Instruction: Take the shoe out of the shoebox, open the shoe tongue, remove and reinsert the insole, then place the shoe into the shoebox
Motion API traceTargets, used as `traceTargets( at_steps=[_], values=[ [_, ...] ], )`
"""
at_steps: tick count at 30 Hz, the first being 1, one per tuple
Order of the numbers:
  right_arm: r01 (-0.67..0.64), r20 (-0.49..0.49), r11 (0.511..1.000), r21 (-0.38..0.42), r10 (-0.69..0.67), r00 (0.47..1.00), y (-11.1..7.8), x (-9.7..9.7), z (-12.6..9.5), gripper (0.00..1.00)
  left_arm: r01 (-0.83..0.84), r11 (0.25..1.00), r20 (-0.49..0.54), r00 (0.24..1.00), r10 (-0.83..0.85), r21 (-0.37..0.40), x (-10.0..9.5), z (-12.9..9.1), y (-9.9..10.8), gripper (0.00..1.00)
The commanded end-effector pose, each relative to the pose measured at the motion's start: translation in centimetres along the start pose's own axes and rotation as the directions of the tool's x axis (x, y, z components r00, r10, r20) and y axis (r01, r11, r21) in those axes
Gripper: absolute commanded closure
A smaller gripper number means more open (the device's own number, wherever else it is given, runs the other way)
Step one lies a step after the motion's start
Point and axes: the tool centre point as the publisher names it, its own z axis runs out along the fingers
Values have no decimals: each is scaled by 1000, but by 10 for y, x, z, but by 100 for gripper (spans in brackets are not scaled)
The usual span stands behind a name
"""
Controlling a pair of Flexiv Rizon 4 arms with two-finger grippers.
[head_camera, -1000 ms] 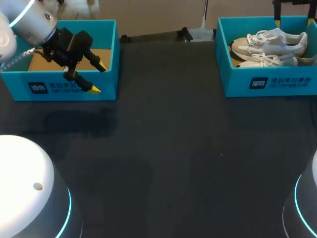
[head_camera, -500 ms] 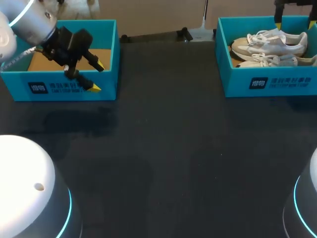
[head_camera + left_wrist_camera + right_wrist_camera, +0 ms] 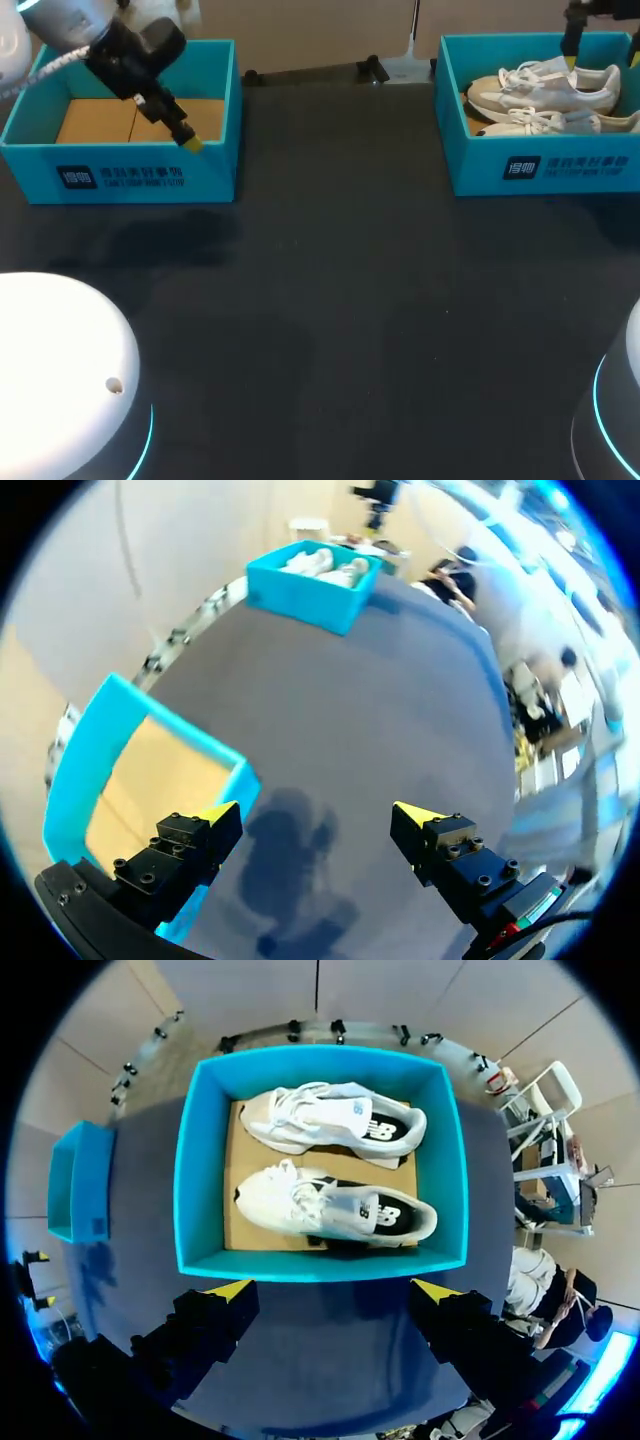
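Two white shoes lie side by side in the teal shoebox (image 3: 470,150) at the table's far right: one shoe (image 3: 335,1120) at the back, the other shoe (image 3: 330,1205) nearer my right gripper (image 3: 333,1290). That gripper hangs open high above the box's wall (image 3: 190,1160), nothing between its fingers; in the head view the right gripper (image 3: 602,58) shows at the top right edge. My left gripper (image 3: 188,140) is open over the right part of the other teal box (image 3: 120,180). The left gripper (image 3: 315,815) looks across bare table towards the shoebox (image 3: 310,590).
The left teal box (image 3: 100,740) holds only a brown cardboard floor (image 3: 100,118). Dark tabletop (image 3: 340,300) stretches between the two boxes. My robot's white bases (image 3: 60,380) fill the front corners of the head view.
My left arm has lifted and swung back, turning its gripper over the left box's right part. The right gripper has shifted slightly to the right above the shoebox. Both stay open.
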Motion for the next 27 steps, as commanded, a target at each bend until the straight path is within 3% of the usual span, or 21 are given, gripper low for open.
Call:
traceTargets(
  at_steps=[1, 11, 13, 23, 27],
  values=[
    [7, -6, 996, -85, -7, 1000, -17, -2, -6, 0, 364, 929, 104, 929, -356, -62, 1, -6, -2, 0],
    [46, -22, 996, -71, -48, 999, -65, 13, -18, 0, 645, 755, 248, 755, -607, -119, -14, -26, 6, 0],
    [47, -24, 997, -67, -48, 999, -75, 17, -19, 0, 677, 727, 298, 722, -624, -118, -15, -30, 6, 0],
    [28, -37, 999, -35, -30, 999, -121, 32, -13, 0, 813, 578, 364, 562, -743, -75, -24, -33, 10, 0],
    [39, -53, 999, -28, -40, 998, -134, 37, -9, 0, 829, 555, 390, 533, -751, -63, -22, -33, 9, 0]
  ],
)
